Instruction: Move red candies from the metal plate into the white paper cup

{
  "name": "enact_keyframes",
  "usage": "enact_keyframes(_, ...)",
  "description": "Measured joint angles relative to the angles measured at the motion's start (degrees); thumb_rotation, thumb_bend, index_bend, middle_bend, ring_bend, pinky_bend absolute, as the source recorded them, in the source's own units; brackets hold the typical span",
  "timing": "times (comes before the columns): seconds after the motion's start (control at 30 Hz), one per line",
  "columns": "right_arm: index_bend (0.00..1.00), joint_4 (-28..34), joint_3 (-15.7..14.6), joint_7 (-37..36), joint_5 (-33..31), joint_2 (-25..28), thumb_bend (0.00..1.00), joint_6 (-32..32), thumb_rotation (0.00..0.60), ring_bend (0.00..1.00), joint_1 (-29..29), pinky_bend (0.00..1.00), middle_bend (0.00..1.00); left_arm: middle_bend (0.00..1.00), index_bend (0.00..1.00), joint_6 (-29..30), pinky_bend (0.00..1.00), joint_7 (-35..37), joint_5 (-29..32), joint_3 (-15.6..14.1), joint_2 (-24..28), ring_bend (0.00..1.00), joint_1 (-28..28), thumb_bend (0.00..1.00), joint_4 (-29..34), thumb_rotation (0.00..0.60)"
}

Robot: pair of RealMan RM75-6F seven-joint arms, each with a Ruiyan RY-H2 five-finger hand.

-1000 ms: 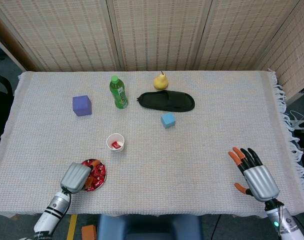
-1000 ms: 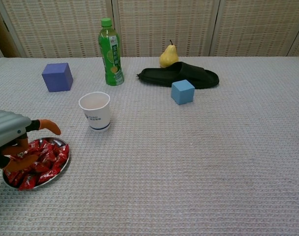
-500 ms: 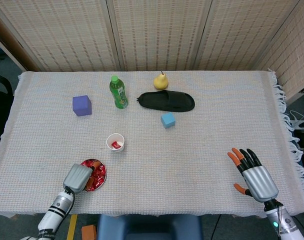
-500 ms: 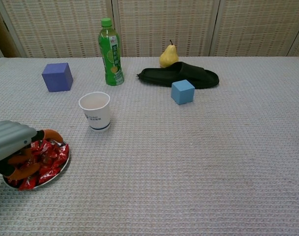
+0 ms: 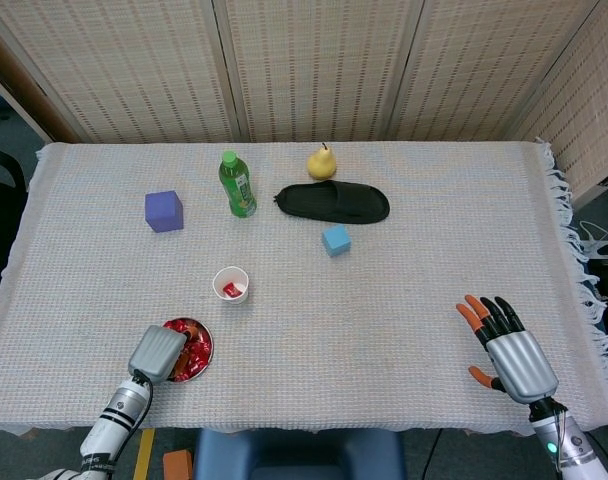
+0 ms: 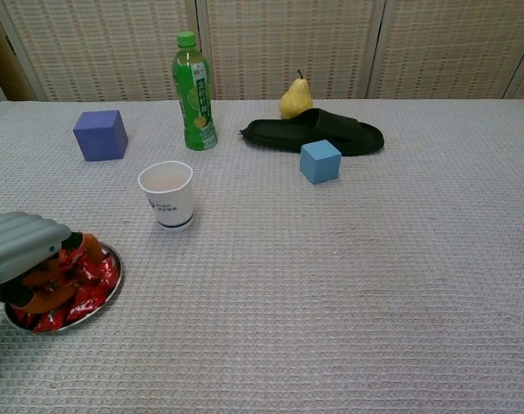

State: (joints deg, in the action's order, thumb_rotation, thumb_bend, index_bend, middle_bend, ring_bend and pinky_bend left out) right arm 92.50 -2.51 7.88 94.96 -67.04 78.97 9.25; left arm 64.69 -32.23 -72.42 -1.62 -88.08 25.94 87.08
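Observation:
The metal plate (image 5: 208, 349) (image 6: 115, 285) sits near the table's front left edge, heaped with red candies (image 5: 193, 354) (image 6: 86, 291). My left hand (image 5: 158, 352) (image 6: 24, 252) is down on the plate's left side. Its fingers curl into the pile and the thumb is tucked in against them, pinching at a candy. The hand hides the candies under it. The white paper cup (image 5: 231, 284) (image 6: 166, 195) stands upright just behind and to the right of the plate, with a red candy (image 5: 231, 290) inside. My right hand (image 5: 509, 346) rests at the front right, fingers spread, holding nothing.
Along the back stand a purple cube (image 5: 164, 211) (image 6: 100, 134), a green bottle (image 5: 237, 185) (image 6: 193, 90), a yellow pear (image 5: 322, 162) (image 6: 296, 97) and a black slipper (image 5: 334, 202) (image 6: 318, 134). A blue cube (image 5: 335, 240) (image 6: 320, 161) sits in front of the slipper.
My left hand has sunk lower onto the plate and its thumb, stuck out a second ago, has closed in on the candies. The right hand has barely shifted.

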Motion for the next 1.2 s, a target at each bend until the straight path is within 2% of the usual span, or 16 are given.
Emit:
enact_keyframes(0.7, 0.00, 0.48, -0.02, 0.36, -0.52, 0.24, 0.10, -0.40, 0.600, 0.00, 0.03, 0.00, 0.00, 1.00, 0.46, 0.47, 1.00, 2.87, -3.25, -0.56, 0.32, 1.00, -0.81, 0.43, 0.17, 0.600)
enact_keyframes(1.2, 0.00, 0.54, -0.02, 0.45, -0.53, 0.31, 0.10, -0.33, 0.600, 0.00, -0.01, 0.00, 0.00, 1.00, 0.50, -1.64, 1.00, 2.84, -1.80, 0.03, -0.10, 1.00, -0.62, 0.46, -1.13, 0.600)
